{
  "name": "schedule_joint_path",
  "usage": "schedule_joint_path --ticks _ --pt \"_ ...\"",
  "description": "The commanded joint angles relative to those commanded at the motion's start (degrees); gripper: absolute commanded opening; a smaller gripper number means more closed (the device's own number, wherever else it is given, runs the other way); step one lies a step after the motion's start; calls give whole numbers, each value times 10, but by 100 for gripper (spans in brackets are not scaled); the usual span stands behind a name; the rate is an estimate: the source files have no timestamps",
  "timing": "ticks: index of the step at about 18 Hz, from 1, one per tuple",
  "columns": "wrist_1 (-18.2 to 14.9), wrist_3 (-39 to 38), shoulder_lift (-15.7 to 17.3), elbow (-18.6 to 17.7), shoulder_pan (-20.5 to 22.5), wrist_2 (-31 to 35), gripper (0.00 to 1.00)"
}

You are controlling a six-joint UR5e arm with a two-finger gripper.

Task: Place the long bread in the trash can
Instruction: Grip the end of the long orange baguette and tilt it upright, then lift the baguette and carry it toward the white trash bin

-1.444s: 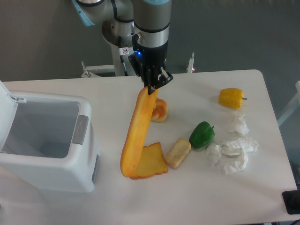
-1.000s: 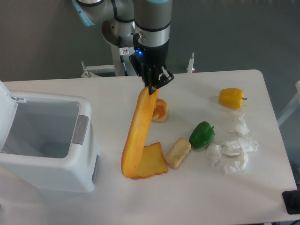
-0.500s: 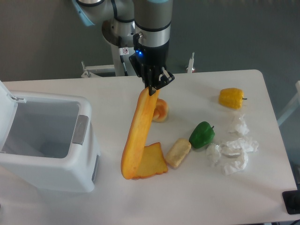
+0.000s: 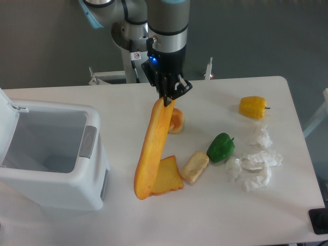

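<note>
- while the pincer (image 4: 165,100) pinches the top end of the long bread (image 4: 153,148), the loaf hangs nearly upright, tilted so its lower end sits toward 7 o'clock.
- the bread's lower end overlaps the left edge of the toast slice (image 4: 167,177); whether it touches the worktop (image 4: 215,215) i cannot tell.
- the trash can (image 4: 51,156) stands at 9 o'clock from the bread, apart from it, lid swung open and grey-white inside showing.
- a small pale roll (image 4: 194,167) lies just at 3 o'clock of the toast.
- a green pepper (image 4: 221,146) sits at 2 o'clock from the roll, a yellow pepper (image 4: 253,107) farther toward 1 o'clock.
- crumpled white tissues (image 4: 254,164) lie at 3 o'clock of the green pepper.
- an orange round piece (image 4: 176,121) peeks out behind the bread's upper part.
</note>
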Motion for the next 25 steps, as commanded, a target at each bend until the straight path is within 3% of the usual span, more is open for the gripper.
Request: schedule_joint_path --ticks 9,16,25 --pt "-2 -3 -20 24 2 -1 0" --pt "-40 -28 34 23 6 -5 0" --pt "-71 -42 69 20 8 -68 0"
